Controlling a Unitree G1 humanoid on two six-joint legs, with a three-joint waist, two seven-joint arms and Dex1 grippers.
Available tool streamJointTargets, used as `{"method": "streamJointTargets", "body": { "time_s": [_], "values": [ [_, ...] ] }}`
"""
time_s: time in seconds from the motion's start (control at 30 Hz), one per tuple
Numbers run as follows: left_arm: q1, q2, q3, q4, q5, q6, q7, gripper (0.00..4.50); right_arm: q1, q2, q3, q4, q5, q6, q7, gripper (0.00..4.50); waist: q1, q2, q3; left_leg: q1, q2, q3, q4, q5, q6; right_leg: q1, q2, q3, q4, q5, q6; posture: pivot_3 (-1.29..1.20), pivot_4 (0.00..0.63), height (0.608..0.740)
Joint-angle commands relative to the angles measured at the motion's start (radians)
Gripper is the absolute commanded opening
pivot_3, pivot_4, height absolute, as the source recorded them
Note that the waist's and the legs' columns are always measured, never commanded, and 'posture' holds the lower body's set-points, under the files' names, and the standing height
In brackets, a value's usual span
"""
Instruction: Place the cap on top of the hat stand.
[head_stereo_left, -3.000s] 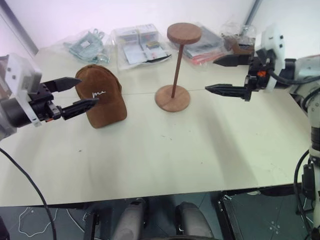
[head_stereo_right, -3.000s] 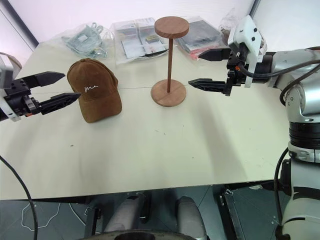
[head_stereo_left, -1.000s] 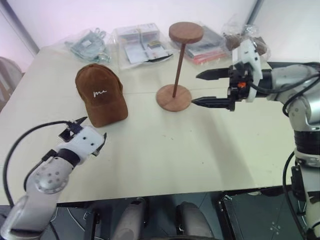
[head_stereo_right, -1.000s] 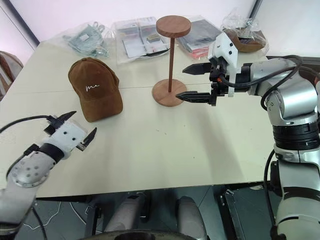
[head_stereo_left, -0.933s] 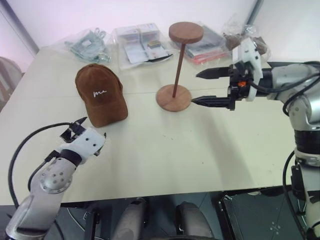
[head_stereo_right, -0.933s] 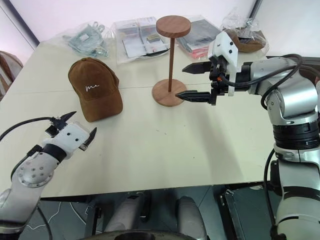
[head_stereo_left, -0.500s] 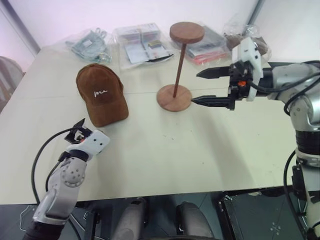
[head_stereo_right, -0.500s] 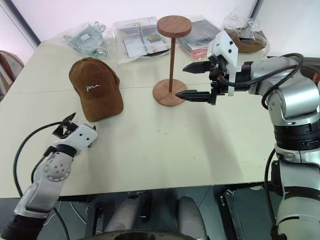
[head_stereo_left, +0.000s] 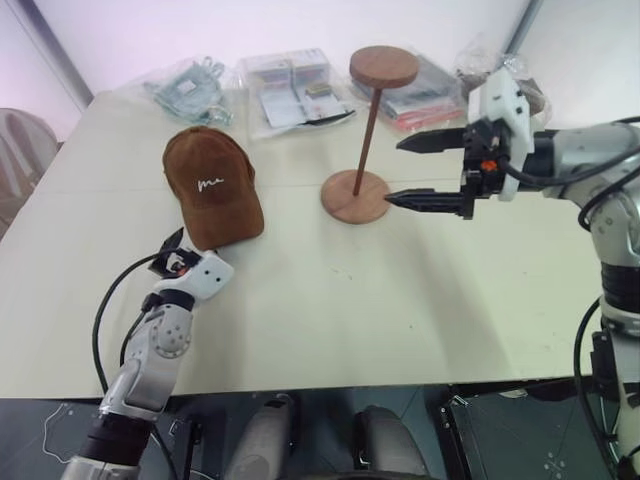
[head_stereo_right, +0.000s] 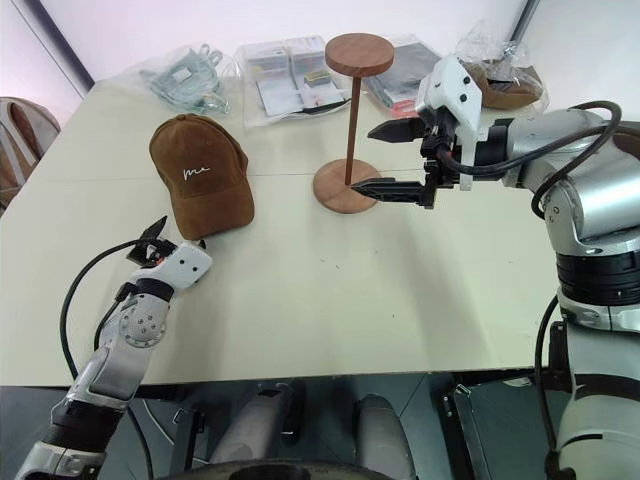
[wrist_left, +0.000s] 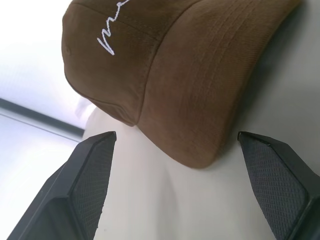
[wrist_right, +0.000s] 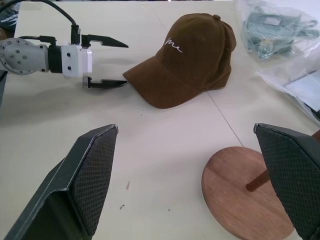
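A: What's biggest here?

B: The pale worktop (head_stereo_left: 400, 300), which carries everything. The hat stand (head_stereo_left: 372, 140) rises from the middle of its far half, round base flat on the surface, thin rod upright, disc top bare.

A: And the cap?

B: The cap (head_stereo_left: 210, 185) sits on the worktop to the left of the stand and well apart from it, brim toward the near edge, white script on its front. Clear plastic packets (head_stereo_left: 290, 85) lie along the far edge behind both.

A: The right end effector?

B: The right end effector (head_stereo_right: 385, 158) hangs above the worktop just right of the stand's base, its two black fingers spread wide with nothing between them. The arm reaches in from the right, tips aimed left toward the rod.

A: The left one?

B: The left end effector (wrist_right: 104, 62) lies low near the worktop, level, directly in front of the cap's brim. Its fingers are parted wide, one to each side of the brim's tip, holding nothing; I can't tell whether they touch the fabric. The forearm comes up from the near edge, a black cable (head_stereo_left: 105, 310) looping beside it.
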Motion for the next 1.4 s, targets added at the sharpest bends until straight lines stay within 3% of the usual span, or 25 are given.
{"method": "streamJointTargets", "body": {
  "time_s": [0.03, 0.63, 0.73, 0.93, 1.4],
  "values": [
    [-0.017, 0.003, 0.023, 0.081, 0.014, -0.001, 0.025, 4.11, -0.004, -0.019, -0.046, -0.037, 0.020, 0.000, -0.009, 4.45, -0.001, 0.001, 0.000, 0.000, 0.000, 0.000, 0.000, 0.000, 0.000, 0.000, 0.000, 0.000, 0.000, 0.000, 0.000, 0.00, 0.150, 0.740],
    [-0.099, 0.029, 0.056, 0.269, -0.030, -0.123, 0.062, 4.11, 0.001, -0.030, -0.046, -0.035, 0.028, -0.007, -0.019, 4.45, -0.003, 0.002, -0.001, 0.000, 0.000, 0.000, 0.001, 0.000, 0.001, 0.000, 0.000, 0.000, 0.001, 0.000, 0.000, 0.00, 0.150, 0.740],
    [-0.105, 0.029, 0.054, 0.294, -0.033, -0.153, 0.066, 3.22, 0.002, -0.034, -0.046, -0.034, 0.030, -0.009, -0.019, 4.50, -0.005, 0.002, -0.001, 0.000, 0.000, 0.000, 0.001, 0.000, 0.001, 0.000, 0.001, 0.000, 0.001, 0.000, 0.000, 0.00, 0.150, 0.740],
    [-0.105, 0.022, 0.056, 0.320, -0.036, -0.219, 0.089, 0.09, 0.004, -0.045, -0.048, -0.033, 0.031, -0.012, -0.016, 4.50, 0.002, 0.010, -0.006, 0.000, 0.000, 0.000, 0.002, 0.000, 0.001, 0.000, 0.000, 0.000, 0.001, 0.000, 0.000, 0.00, 0.150, 0.740],
    [-0.092, 0.007, 0.095, 0.256, -0.032, -0.304, 0.198, 0.03, -0.006, -0.052, -0.040, -0.022, 0.024, -0.023, -0.011, 4.50, -0.001, 0.011, -0.007, -0.001, 0.000, 0.000, 0.004, -0.001, 0.001, 0.000, 0.000, 0.000, 0.001, 0.000, 0.001, 0.00, 0.150, 0.740]
  ]
}}
